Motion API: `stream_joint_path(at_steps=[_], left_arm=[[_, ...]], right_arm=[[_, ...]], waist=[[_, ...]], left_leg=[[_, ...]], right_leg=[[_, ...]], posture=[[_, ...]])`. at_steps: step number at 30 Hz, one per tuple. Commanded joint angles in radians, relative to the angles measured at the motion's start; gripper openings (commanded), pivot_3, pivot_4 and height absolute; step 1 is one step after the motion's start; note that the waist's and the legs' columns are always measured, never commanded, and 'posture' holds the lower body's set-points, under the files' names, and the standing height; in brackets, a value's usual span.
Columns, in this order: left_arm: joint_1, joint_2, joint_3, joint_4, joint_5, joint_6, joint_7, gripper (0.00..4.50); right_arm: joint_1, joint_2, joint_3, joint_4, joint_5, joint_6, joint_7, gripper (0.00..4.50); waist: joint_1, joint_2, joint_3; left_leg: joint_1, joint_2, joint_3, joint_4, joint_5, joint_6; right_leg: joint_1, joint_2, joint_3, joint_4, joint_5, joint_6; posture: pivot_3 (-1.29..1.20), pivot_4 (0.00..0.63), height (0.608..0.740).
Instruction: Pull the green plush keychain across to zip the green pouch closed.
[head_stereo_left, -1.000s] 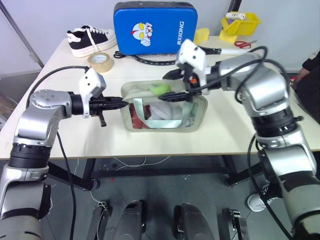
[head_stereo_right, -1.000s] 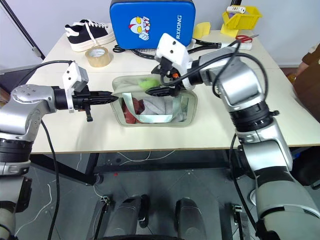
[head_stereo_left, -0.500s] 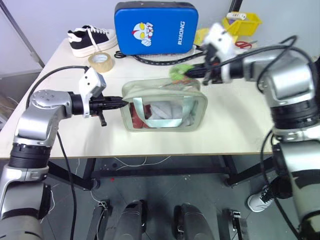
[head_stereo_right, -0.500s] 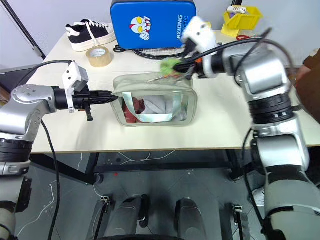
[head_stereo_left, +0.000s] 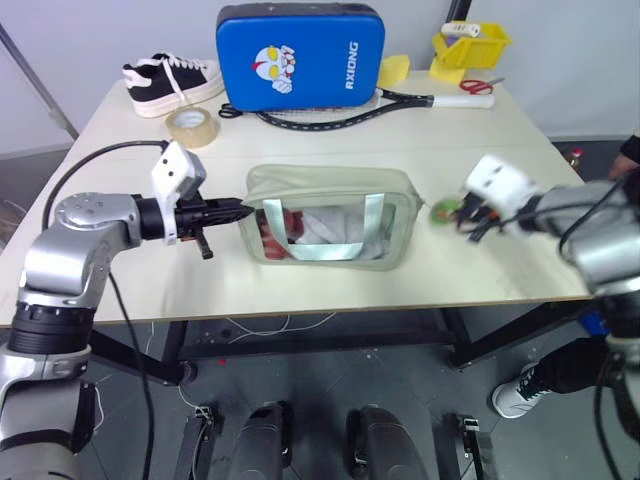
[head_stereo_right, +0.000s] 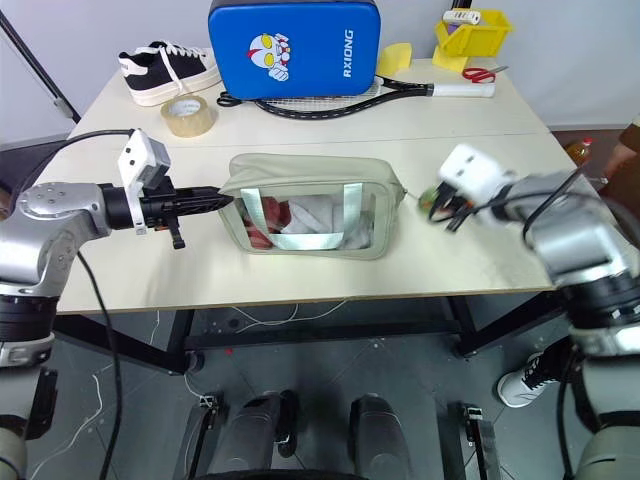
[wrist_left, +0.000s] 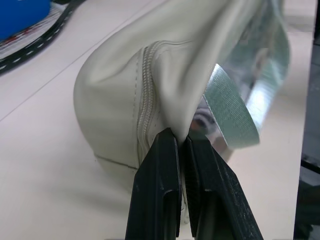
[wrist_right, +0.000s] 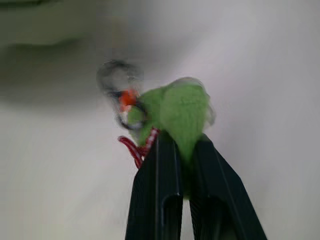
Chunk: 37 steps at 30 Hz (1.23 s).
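Right wrist view: the right claw (wrist_right: 182, 150) is clamped on the green plush keychain (wrist_right: 180, 112), with a metal ring and a bit of red-and-white cord hanging just beyond its tips.
Change: a second ago the right claw was over the open top of the green pouch (head_stereo_left: 330, 205), over its right half; now it sits off the pouch's right end, low over the table (head_stereo_left: 150, 290), and the charm has travelled with it.
Keychain now: pinched in the right claw (head_stereo_left: 462, 212), just past the pouch's right end and close to it; whether its cord is taut I cannot tell.
Pouch now: its top reads as one smooth, closed seam from end to end, where earlier it gaped with the charm lying in the opening.
Left claw: the left claw (wrist_left: 181, 145) keeps its narrow pinch on the fabric at the pouch's left end beside the zipper, and has not shifted.
Role of the left claw: it looks to be anchoring the pouch so the pull does not drag it along.
Meaning for the task: the zip stroke appears to have run its full length, so the closing seems essentially done.
Remaining: probably only letting go of the charm and the fabric.
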<state>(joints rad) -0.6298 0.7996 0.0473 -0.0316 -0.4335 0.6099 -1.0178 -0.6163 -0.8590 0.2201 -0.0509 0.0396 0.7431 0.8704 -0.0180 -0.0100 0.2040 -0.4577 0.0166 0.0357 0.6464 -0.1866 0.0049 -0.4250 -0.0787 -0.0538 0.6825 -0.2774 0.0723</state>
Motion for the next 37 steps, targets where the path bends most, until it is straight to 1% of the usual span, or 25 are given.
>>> stream_joint_path(at_steps=[1,3,10,11,13,14,16,18,19,20,21,23,25,26,27,29,31,34,37], left_arm=[[0.008,0.022,0.054,-0.03,-0.011,0.024,0.033,0.0],[0.012,0.022,0.059,-0.042,-0.019,0.034,0.04,0.0],[0.03,0.02,0.069,-0.077,-0.041,0.054,0.06,0.0],[0.033,0.021,0.072,-0.084,-0.046,0.056,0.06,0.0],[0.04,0.026,0.078,-0.102,-0.057,0.062,0.057,0.0],[0.042,0.027,0.08,-0.107,-0.06,0.064,0.056,0.0],[0.045,0.033,0.085,-0.116,-0.069,0.074,0.054,0.0],[0.036,0.04,0.096,-0.122,-0.101,0.108,0.041,0.77],[0.034,0.048,0.102,-0.129,-0.121,0.119,0.024,1.14],[0.03,0.057,0.109,-0.133,-0.137,0.133,0.016,1.59],[0.027,0.07,0.114,-0.133,-0.149,0.141,0.001,2.13],[0.025,0.101,0.12,-0.124,-0.153,0.134,-0.027,3.11],[0.022,0.134,0.139,-0.103,-0.162,0.124,-0.057,4.23],[0.019,0.149,0.152,-0.091,-0.17,0.122,-0.071,4.46],[0.018,0.169,0.163,-0.08,-0.178,0.123,-0.093,4.46],[0.06,0.248,0.198,-0.074,-0.191,0.106,-0.193,4.46],[0.095,0.3,0.228,-0.067,-0.203,0.084,-0.259,4.46],[0.106,0.316,0.248,-0.057,-0.217,0.076,-0.273,4.46],[0.1,0.304,0.249,-0.052,-0.22,0.089,-0.251,4.46]], right_arm=[[0.041,0.01,0.013,-0.061,-0.033,0.027,-0.038,0.09],[0.052,0.015,0.001,-0.046,-0.032,0.024,-0.048,0.09],[-0.022,-0.012,-0.039,0.061,-0.038,-0.021,-0.043,0.09],[-0.041,-0.012,-0.054,0.067,-0.026,0.0,-0.04,0.4],[-0.077,-0.016,-0.106,0.038,0.046,0.06,0.008,1.11],[-0.085,-0.017,-0.119,0.029,0.065,0.078,0.023,1.71],[-0.124,-0.008,-0.182,0.016,0.124,0.113,0.039,2.65],[-0.155,-0.031,-0.253,-0.012,0.209,0.139,0.1,3.78],[-0.154,-0.05,-0.276,-0.027,0.245,0.139,0.138,4.26],[-0.145,-0.069,-0.295,-0.042,0.274,0.124,0.175,4.27],[-0.14,-0.082,-0.311,-0.051,0.3,0.116,0.201,4.27],[-0.134,-0.097,-0.331,-0.06,0.337,0.103,0.231,4.27],[-0.128,-0.104,-0.347,-0.076,0.376,0.101,0.256,4.27],[-0.125,-0.107,-0.355,-0.085,0.396,0.104,0.269,4.27],[-0.122,-0.11,-0.365,-0.098,0.42,0.104,0.287,4.27],[-0.109,-0.118,-0.387,-0.123,0.461,0.099,0.315,4.27],[-0.09,-0.133,-0.399,-0.14,0.483,0.082,0.34,4.27],[-0.07,-0.148,-0.402,-0.147,0.499,0.066,0.346,4.27],[-0.056,-0.157,-0.387,-0.141,0.489,0.034,0.344,4.27]], waist=[[0.005,0.0,0.0],[0.007,0.0,0.0],[0.007,0.0,0.0],[0.006,0.0,0.0],[0.006,0.0,0.0],[0.006,0.0,0.0],[0.007,0.0,0.0],[0.007,0.0,0.0],[0.007,0.0,0.0],[0.009,0.0,0.0],[0.011,0.0,0.0],[0.009,0.0,0.0],[0.007,0.0,0.0],[0.007,0.0,0.0],[0.007,0.0,0.0],[0.002,0.0,0.0],[0.003,0.0,0.0],[0.009,0.0,0.0],[0.013,0.0,0.0]], left_leg=[[0.0,0.0,0.0,0.0,0.0,0.0],[0.0,0.0,0.0,0.001,0.0,0.0],[0.0,-0.001,0.0,0.001,0.0,0.0],[0.0,-0.001,0.0,0.001,0.0,0.0],[0.0,-0.001,0.0,0.001,0.0,0.0],[0.0,-0.001,0.0,0.001,0.0,0.0],[0.0,-0.001,0.0,0.001,0.0,0.0],[0.0,-0.001,0.0,0.001,0.0,0.0],[0.0,-0.001,0.0,0.001,0.0,0.0],[-0.001,-0.001,0.0,0.001,0.0,0.0],[-0.001,-0.001,-0.001,0.001,0.0,0.0],[-0.001,-0.001,-0.001,0.001,0.0,0.0],[-0.001,-0.001,-0.001,0.001,0.0,0.0],[0.0,-0.001,-0.001,0.001,0.0,0.0],[0.0,-0.001,-0.001,0.001,0.0,0.0],[-0.001,-0.001,-0.001,0.0,0.0,0.0],[-0.001,0.0,0.0,-0.001,-0.001,0.001],[-0.001,0.0,0.001,0.0,-0.001,0.001],[-0.001,0.0,0.0,0.001,-0.001,0.001]], right_leg=[[0.0,0.0,0.0,0.0,0.0,0.0],[0.0,0.0,0.0,0.0,0.0,0.0],[0.001,0.0,0.0,0.0,0.0,0.0],[0.001,0.0,0.0,0.0,0.0,0.0],[0.001,0.0,0.0,0.0,0.0,0.0],[0.001,0.0,0.0,0.0,0.0,0.0],[0.001,0.0,0.0,0.0,0.0,0.0],[0.001,-0.001,0.0,0.0,0.0,0.0],[0.001,-0.001,0.0,0.0,0.0,0.0],[0.001,-0.001,0.0,-0.001,0.0,0.0],[0.001,-0.001,0.0,-0.001,0.0,0.0],[0.001,-0.001,0.0,-0.001,0.0,0.0],[0.001,-0.001,0.0,-0.002,0.0,0.0],[0.001,-0.001,0.0,-0.002,0.0,0.0],[0.001,-0.001,0.0,-0.002,0.0,0.0],[0.0,-0.001,0.0,-0.002,0.0,0.0],[0.0,-0.001,0.0,-0.002,0.0,0.0],[0.0,-0.002,0.0,-0.002,0.0,0.0],[0.002,-0.003,-0.001,-0.004,-0.001,-0.002]], posture=[[0.0,0.15,0.74],[0.0,0.15,0.74],[0.0,0.15,0.74],[0.0,0.15,0.74],[0.0,0.15,0.74],[0.0,0.15,0.74],[0.0,0.15,0.74],[0.0,0.15,0.74],[0.0,0.15,0.74],[0.0,0.15,0.74],[0.0,0.15,0.74],[0.0,0.15,0.74],[0.0,0.15,0.74],[0.0,0.15,0.74],[0.0,0.15,0.74],[0.0,0.15,0.74],[0.0,0.15,0.74],[0.0,0.15,0.74],[0.0,0.15,0.74]])
